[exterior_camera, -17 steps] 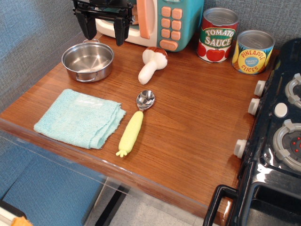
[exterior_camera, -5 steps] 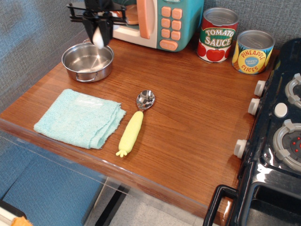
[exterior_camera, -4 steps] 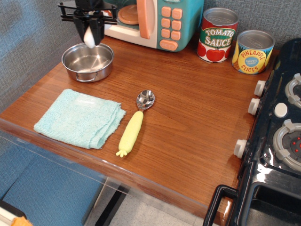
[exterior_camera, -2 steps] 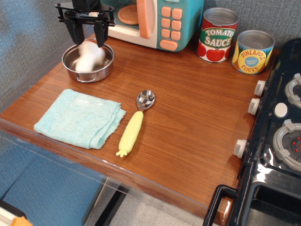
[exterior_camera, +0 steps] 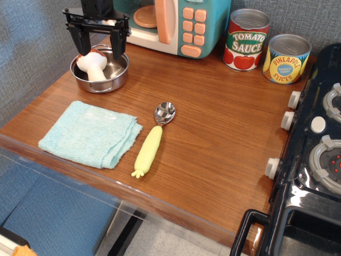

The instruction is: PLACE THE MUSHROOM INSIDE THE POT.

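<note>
The mushroom [exterior_camera: 92, 65], cream stem and reddish-brown cap, lies inside the shiny steel pot [exterior_camera: 113, 80] at the back left of the wooden counter. It leans against the pot's left side with the cap toward the back. My gripper [exterior_camera: 97, 44] hangs just above the pot with its black fingers [exterior_camera: 118, 44] spread wide. It is open and holds nothing.
A toy microwave [exterior_camera: 170, 24] stands behind the pot. Tomato sauce [exterior_camera: 246, 38] and pineapple [exterior_camera: 287, 57] cans stand at the back right. A yellow-handled spoon [exterior_camera: 153, 140] and a light blue cloth [exterior_camera: 90, 133] lie near the front. A black toy stove [exterior_camera: 314, 160] is at the right.
The gripper carried the mushroom left over the pot, opened, and the mushroom dropped into the pot, where it now rests. The gripper stays open just above it.
</note>
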`<action>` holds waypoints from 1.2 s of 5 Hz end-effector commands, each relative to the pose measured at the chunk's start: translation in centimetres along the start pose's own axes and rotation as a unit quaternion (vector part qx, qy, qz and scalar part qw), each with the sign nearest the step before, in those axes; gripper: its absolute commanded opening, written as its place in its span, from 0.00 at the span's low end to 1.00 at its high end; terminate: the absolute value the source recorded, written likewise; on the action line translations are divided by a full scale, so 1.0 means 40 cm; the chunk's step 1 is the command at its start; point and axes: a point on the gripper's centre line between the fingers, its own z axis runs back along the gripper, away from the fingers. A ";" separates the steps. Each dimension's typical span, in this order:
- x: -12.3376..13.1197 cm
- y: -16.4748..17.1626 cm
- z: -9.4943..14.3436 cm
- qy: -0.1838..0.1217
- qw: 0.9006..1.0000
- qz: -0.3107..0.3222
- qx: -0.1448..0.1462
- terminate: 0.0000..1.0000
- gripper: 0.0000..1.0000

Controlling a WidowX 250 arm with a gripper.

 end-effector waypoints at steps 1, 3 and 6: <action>0.009 -0.004 0.059 -0.022 1.000 -0.015 0.000 0.00 1.00; 0.009 -0.004 0.059 -0.022 1.000 -0.015 0.000 0.00 1.00; 0.009 -0.004 0.059 -0.022 1.000 -0.015 0.000 1.00 1.00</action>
